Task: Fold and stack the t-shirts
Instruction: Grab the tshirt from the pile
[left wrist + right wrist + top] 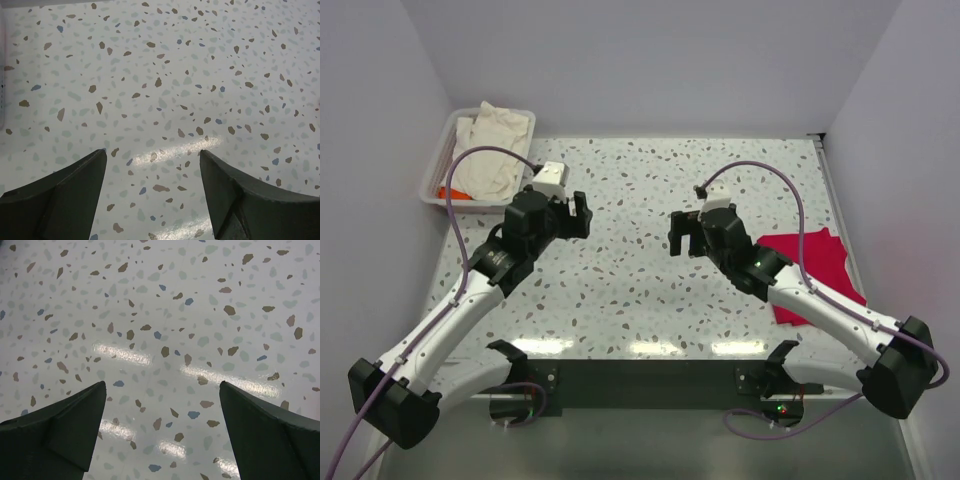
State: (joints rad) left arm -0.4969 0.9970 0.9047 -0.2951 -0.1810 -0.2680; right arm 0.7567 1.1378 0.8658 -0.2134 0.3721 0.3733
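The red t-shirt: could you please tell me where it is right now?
In the top view, the red t-shirt lies at the right edge of the table, partly hidden by the right arm.

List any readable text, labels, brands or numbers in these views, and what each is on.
None: no legible text in any view.
The white plastic bin, the cream crumpled cloth in it, the folded red t-shirt and the speckled terrazzo tabletop show no print.
The black left gripper and black right gripper show no markings either.
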